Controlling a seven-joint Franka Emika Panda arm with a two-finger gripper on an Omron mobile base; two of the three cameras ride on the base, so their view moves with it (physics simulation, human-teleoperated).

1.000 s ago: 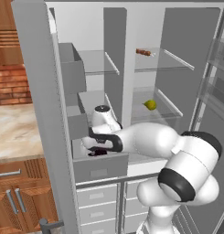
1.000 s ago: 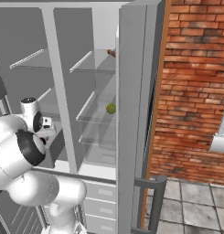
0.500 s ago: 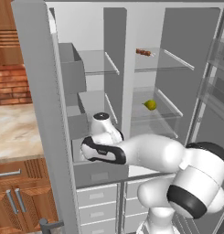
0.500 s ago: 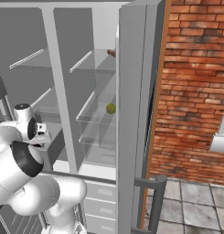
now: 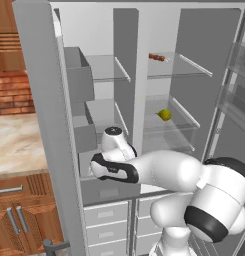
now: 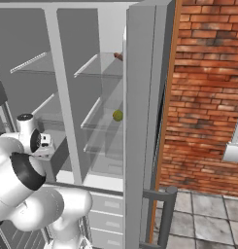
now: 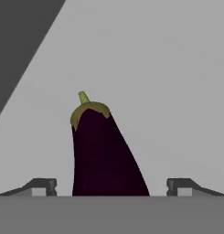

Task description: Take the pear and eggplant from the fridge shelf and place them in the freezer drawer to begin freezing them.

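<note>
My gripper (image 7: 111, 185), jaws spread wide w/ a clear gap on each side of the eggplant (image 7: 102, 151), hangs over the freezer drawer (image 5: 101, 192) at the fridge's lower left. Fingertips (image 7: 42, 185) touch nothing: the dark purple veg lies between them, free, green cap pointing away from my hand, on the drawer's pale grey floor. I read that as the eggplant delivered & let go, set well inside so the drawer can shut over it. Left base view: my hand (image 5: 111, 167) reaches low into the left compartment, wrist bent down, since the drawer sits under the shelves. Farther back & to the right, the pear (image 5: 165, 114) sits on the middle glass shelf (image 5: 186, 120), near its front edge, well apart from my hand; right base view shows it too (image 6: 118, 115). Above that, a reddish-brown skewer-like item (image 5: 156, 57) on the top shelf, not mine to move. Pear's half of the job not yet begun, I judge
</note>
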